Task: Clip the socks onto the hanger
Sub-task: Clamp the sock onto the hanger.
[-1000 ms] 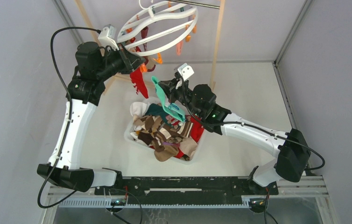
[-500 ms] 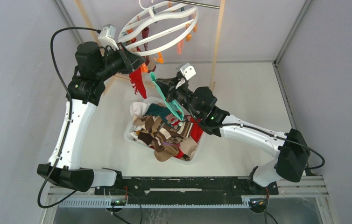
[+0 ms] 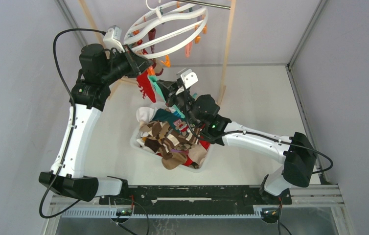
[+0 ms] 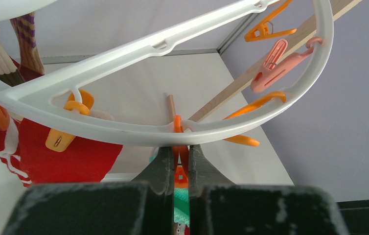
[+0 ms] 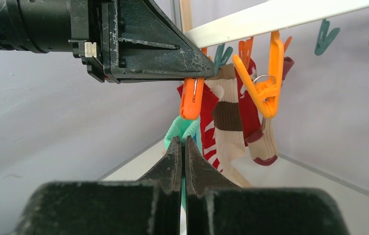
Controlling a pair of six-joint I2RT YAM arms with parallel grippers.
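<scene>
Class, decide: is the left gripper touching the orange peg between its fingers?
Touching. The left wrist view shows the left gripper shut on the orange peg, with its fingers pressed against both sides.

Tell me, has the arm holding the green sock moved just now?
Yes. The right gripper carried the mint sock leftward in the top view, away from the wooden pole.

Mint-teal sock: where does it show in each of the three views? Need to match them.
Top external: mint-teal sock, centre, right of the red sock.
Left wrist: bottom centre, a sliver between the left fingers, under the orange peg.
Right wrist: centre, just above the right fingers.
Shared landmark: white hanger, in all three.
</scene>
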